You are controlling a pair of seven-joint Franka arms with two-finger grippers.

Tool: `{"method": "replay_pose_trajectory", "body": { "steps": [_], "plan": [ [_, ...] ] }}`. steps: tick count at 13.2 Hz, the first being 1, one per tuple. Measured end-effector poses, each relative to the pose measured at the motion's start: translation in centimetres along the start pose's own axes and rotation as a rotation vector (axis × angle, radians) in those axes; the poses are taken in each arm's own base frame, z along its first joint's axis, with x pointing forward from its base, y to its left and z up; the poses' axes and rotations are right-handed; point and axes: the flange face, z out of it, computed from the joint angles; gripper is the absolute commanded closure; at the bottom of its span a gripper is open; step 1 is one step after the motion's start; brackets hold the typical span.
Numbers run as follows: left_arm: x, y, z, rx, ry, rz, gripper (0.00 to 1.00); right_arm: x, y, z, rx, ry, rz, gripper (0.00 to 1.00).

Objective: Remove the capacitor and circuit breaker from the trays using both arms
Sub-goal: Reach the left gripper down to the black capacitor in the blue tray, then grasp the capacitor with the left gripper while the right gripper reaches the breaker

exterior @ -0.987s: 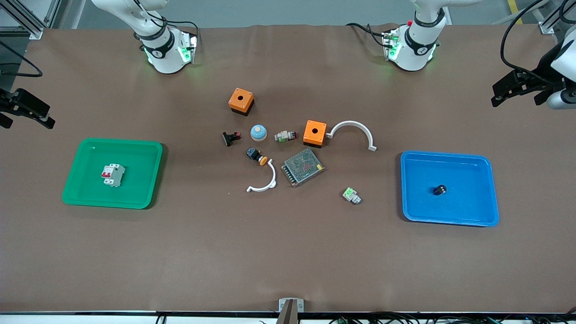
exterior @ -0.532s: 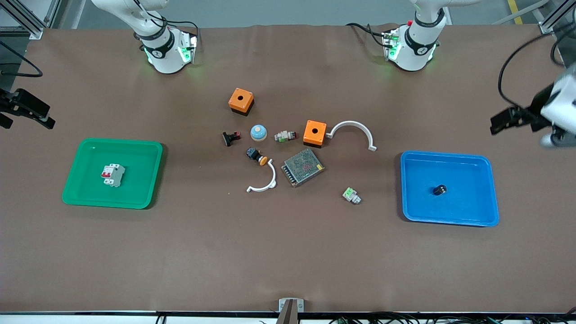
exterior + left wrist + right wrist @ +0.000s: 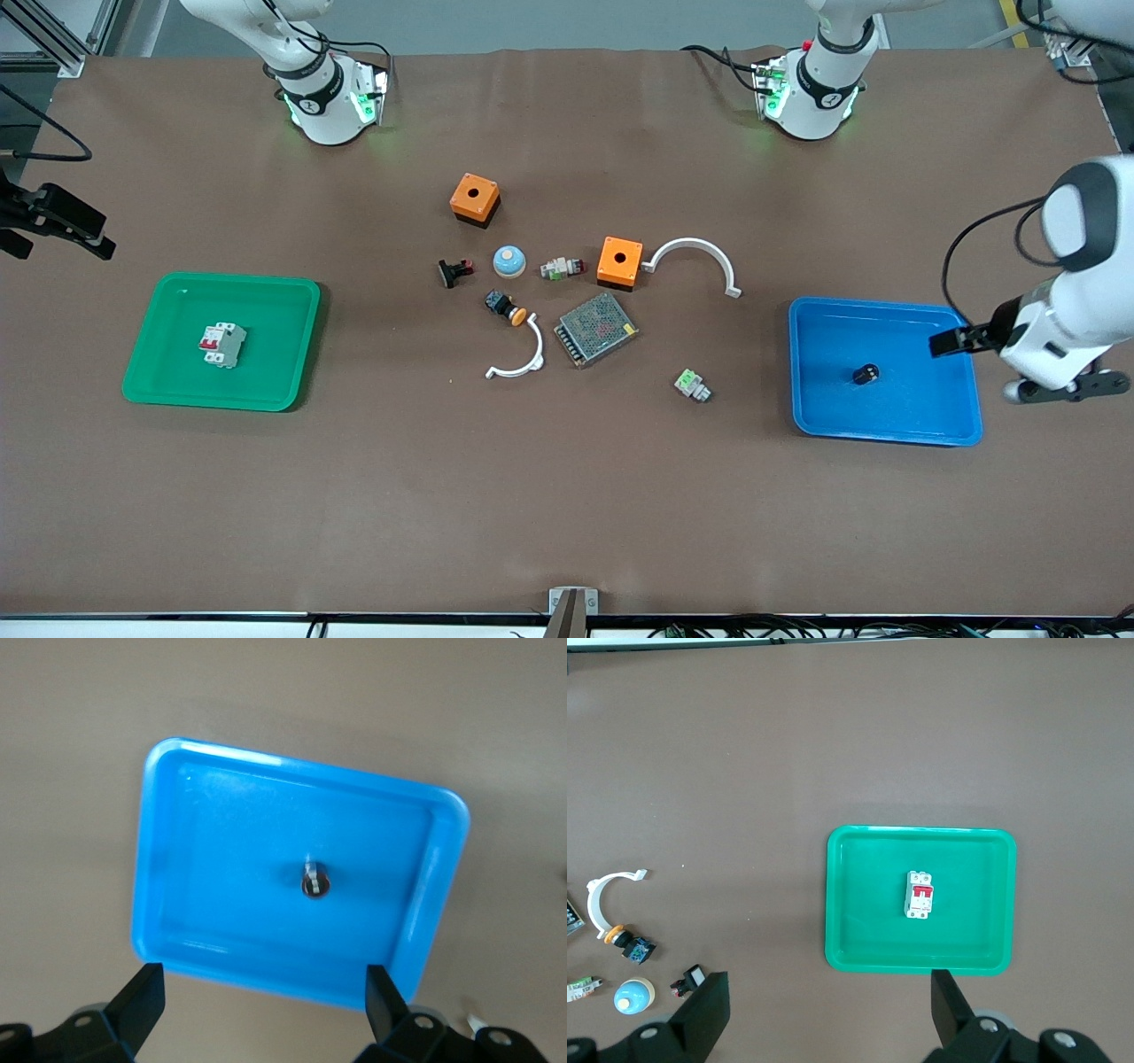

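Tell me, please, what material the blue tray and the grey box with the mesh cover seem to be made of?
Blue tray: probably moulded plastic, glossy; the rim and floor show light streaks, and the corners are rounded. Grey box: likely perforated sheet metal, with a dull silver grid of small holes.

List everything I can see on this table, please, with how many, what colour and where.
breaker: one, white-grey with red, in green tray
capacitor: one, black, in blue tray
orange boxes: two, mid-table
white arcs: two, mid-table
mesh metal box: one, grey, mid-table
blue dome: one, mid-table
orange-capped button: one, black
black clip: one, with red
green-white parts: two, small
left gripper: open, over the blue tray's edge
right gripper: open, over bare table near the green tray
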Motion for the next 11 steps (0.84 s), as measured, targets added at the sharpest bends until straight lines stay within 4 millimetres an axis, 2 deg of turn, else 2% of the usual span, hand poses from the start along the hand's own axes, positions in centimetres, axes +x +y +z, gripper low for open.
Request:
{"method": "replay_pose_trajectory", "body": {
  "steps": [1, 3, 5, 6, 9, 11],
  "plan": [
    [0.1, 0.1, 2.0, -0.001, -0.004, 0.001, 0.0, 0.1, 0.1, 0.3, -0.003, -0.005, 0.001, 0.0],
    [-0.2, 0.3, 4.7, -0.003, -0.018, 0.006, 0.0, 0.4, 0.7, 1.4, -0.013, -0.036, 0.01, 0.0],
    [-0.6, 0.7, 6.9, -0.004, -0.019, 0.013, 0.04, 1.0, 2.0, 3.9, -0.017, -0.089, 0.013, 0.0],
    [-0.7, 0.9, 8.2, -0.006, -0.015, 0.016, 0.06, 1.4, 3.4, 5.8, -0.016, -0.123, -0.007, 0.02],
    [-0.9, 1.3, 11.9, -0.01, -0.026, 0.02, 0.16, 2.4, 9.4, 12.8, 0.001, -0.195, -0.075, 0.03],
    [-0.8, 1.5, 13.6, -0.012, -0.037, 0.023, 0.22, 2.8, 12.0, 16.9, 0.002, -0.188, -0.082, 0.03]
  ]
}}
